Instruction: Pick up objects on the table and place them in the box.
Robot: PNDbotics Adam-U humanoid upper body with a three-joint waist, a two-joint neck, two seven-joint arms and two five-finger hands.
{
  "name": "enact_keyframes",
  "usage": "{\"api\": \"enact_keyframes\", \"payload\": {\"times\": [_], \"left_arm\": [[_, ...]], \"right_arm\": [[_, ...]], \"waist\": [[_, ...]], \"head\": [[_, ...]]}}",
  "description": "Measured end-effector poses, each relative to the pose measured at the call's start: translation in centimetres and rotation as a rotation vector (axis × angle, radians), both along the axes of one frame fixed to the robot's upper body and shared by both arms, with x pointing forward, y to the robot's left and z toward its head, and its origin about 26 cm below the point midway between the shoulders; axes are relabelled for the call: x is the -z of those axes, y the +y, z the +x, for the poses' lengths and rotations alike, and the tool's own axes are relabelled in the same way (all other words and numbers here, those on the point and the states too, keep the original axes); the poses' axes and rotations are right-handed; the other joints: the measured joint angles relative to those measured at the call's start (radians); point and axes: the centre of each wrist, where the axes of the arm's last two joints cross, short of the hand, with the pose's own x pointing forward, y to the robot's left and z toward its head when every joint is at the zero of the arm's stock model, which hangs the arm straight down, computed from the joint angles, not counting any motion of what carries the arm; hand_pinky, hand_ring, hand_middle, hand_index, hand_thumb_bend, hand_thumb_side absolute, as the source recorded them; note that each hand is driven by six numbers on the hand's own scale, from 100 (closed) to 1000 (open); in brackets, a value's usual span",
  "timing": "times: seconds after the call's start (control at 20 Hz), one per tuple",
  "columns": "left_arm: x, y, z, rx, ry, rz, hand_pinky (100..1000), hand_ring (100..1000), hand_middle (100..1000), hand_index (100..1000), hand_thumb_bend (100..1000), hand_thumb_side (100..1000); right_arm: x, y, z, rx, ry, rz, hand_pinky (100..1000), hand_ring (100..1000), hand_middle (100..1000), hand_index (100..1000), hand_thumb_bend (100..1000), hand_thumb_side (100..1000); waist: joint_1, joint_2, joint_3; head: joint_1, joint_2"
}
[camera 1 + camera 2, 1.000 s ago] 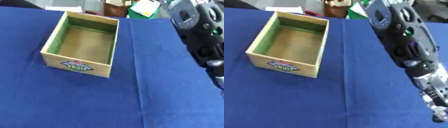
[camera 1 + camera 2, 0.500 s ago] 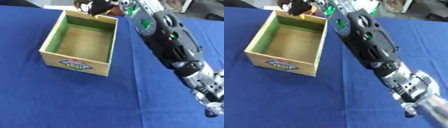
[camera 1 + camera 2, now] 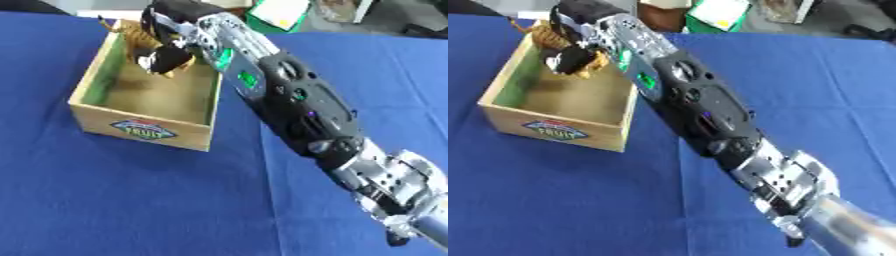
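A wooden box (image 3: 140, 131) with a green inner lining and a fruit label on its front stands on the blue tablecloth at the left. My right arm stretches from the lower right across the cloth to the box's far end. There my right hand (image 3: 168, 26) is shut on an orange and brown striped toy (image 3: 138, 34), held over the far part of the box's inside. The toy's middle is hidden by my fingers. My left hand is not in view.
A blue cloth (image 3: 131, 200) covers the whole table. Beyond the far edge lie a green and white object (image 3: 282, 14) and other clutter. The long black and silver forearm (image 3: 297, 105) crosses the cloth diagonally right of the box.
My right arm has swung in from the right side and reached over the box's far end, bringing the striped toy with it. The camera has also shifted slightly.
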Motion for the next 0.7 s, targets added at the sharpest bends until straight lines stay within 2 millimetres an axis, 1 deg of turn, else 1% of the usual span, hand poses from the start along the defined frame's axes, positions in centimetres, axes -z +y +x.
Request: {"api": "enact_keyframes", "payload": {"times": [0.3,0.35,0.4,0.45,0.5,0.55,0.6,0.65,0.7], "left_arm": [[0.0,-0.1,0.0,0.008,0.003,0.003,581,600,564,774,100,710],[0.0,-0.1,0.0,0.008,0.004,0.003,581,599,564,774,100,709],[0.0,-0.1,0.0,0.008,0.004,0.003,581,599,564,774,100,709],[0.0,-0.1,0.0,0.008,0.005,0.004,582,600,564,774,100,709],[0.0,-0.1,0.0,0.009,0.005,0.004,582,599,564,774,100,709],[0.0,-0.1,0.0,0.009,0.005,0.004,582,599,564,774,100,709],[0.0,-0.1,0.0,0.009,0.005,0.004,582,599,564,774,100,709],[0.0,-0.1,0.0,0.009,0.005,0.004,582,599,564,774,100,710],[0.0,-0.1,0.0,0.009,0.006,0.003,582,599,564,774,100,710]], "right_arm": [[1.9,-0.1,1.4,0.011,0.087,-0.096,697,657,482,497,100,465],[2.0,-0.1,1.6,0.009,0.101,-0.109,713,686,528,551,100,477],[1.9,-0.1,1.8,0.007,0.112,-0.122,716,689,537,561,100,481],[1.8,-0.1,1.9,0.002,0.122,-0.135,732,716,598,629,100,524],[1.8,-0.1,1.9,-0.004,0.132,-0.149,734,722,613,641,100,532],[1.7,-0.1,2.0,-0.01,0.143,-0.165,749,746,684,704,100,574],[1.7,-0.1,2.0,-0.015,0.152,-0.18,753,752,701,722,100,586],[1.6,-0.1,2.0,-0.02,0.16,-0.194,767,779,760,787,100,607],[1.4,-0.2,2.1,-0.021,0.167,-0.206,781,805,799,823,100,592]], "waist": [[-0.004,0.003,0.005],[-0.004,0.003,0.005],[-0.004,0.004,0.005],[-0.004,0.004,0.005],[-0.004,0.004,0.005],[-0.004,0.005,0.006],[-0.004,0.005,0.005],[-0.004,0.005,0.005],[-0.004,0.006,0.005]], "head": [[-0.008,0.0],[-0.009,0.0],[-0.009,0.0],[-0.009,0.001],[-0.01,0.003],[-0.012,0.006],[-0.013,0.009],[-0.015,0.009],[-0.016,0.01]]}}
